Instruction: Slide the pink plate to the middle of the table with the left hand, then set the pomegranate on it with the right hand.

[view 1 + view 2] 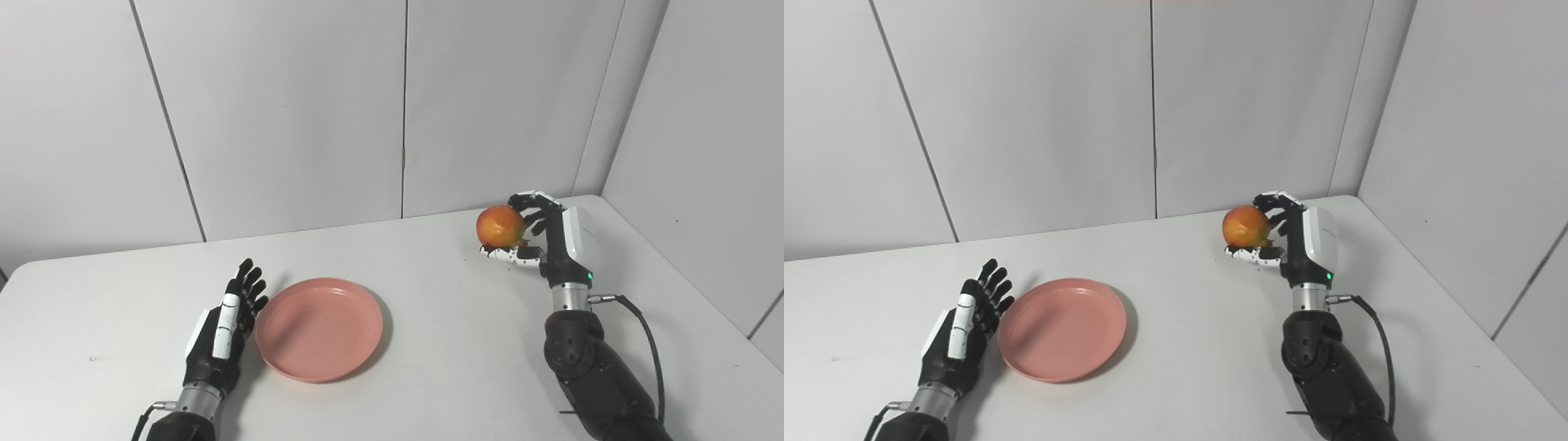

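Pomegranate was clamped in right robot hand, raised over counter far right, well apart from plate, plate lay flat left of centre, left robot hand just beside its rim, fingers apart, empty.

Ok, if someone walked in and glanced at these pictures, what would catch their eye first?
Probably the round red-orange pomegranate, gripped in the black-and-white right hand toward the far right of the white table. Next, the flat round pink plate lying left of centre and empty. The black left hand is open, its fingers right beside the plate's left rim.
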### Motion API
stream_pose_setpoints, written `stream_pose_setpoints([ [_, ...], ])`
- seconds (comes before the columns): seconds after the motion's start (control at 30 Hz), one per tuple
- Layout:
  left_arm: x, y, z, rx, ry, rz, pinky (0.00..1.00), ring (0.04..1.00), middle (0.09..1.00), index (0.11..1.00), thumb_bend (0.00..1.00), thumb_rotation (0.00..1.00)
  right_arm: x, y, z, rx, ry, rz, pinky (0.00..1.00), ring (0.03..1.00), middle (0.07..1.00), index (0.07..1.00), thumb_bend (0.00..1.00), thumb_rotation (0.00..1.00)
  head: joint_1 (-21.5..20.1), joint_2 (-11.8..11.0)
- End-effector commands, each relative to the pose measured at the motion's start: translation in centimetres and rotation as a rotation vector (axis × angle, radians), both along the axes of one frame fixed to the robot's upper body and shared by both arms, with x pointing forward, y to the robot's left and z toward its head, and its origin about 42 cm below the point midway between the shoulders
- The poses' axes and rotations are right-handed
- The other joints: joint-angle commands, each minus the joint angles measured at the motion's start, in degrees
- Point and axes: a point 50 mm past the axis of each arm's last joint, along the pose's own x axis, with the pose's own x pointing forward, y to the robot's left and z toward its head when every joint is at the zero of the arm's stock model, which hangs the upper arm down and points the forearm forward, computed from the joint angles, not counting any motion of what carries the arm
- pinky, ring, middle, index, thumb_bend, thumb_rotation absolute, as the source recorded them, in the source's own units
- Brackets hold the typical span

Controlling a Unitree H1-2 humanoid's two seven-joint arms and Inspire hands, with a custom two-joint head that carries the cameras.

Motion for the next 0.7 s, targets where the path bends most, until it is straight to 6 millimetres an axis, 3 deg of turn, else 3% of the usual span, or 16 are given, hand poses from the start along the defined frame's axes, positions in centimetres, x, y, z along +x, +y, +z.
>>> stream_pose_setpoints([
  [0.0, -0.5, -0.8, -0.6, -0.007, 0.019, 0.0, 0.96, 0.986, 0.999, 1.0, 0.63, 1.0, 0.5, 1.1, 2.9, -0.007, -0.104, 0.07, 0.36, 0.406, 0.486, 0.541, 0.51, 0.0, 0.1, 0.1],
  [0.27, -0.6, -1.9, -0.5, 0.005, 0.011, 0.007, 0.96, 0.981, 0.994, 1.0, 0.62, 1.0, -1.1, 5.3, 3.8, 0.019, -0.12, 0.23, 0.37, 0.415, 0.494, 0.529, 0.52, 0.0, 2.9, 0.2],
  [0.67, -0.7, -2.8, -0.5, 0.037, -0.001, 0.046, 0.92, 0.96, 0.978, 0.981, 0.62, 1.0, -2.2, 10.6, 3.5, 0.076, -0.1, 0.451, 0.39, 0.423, 0.485, 0.535, 0.51, 0.0, 6.1, 0.8],
])
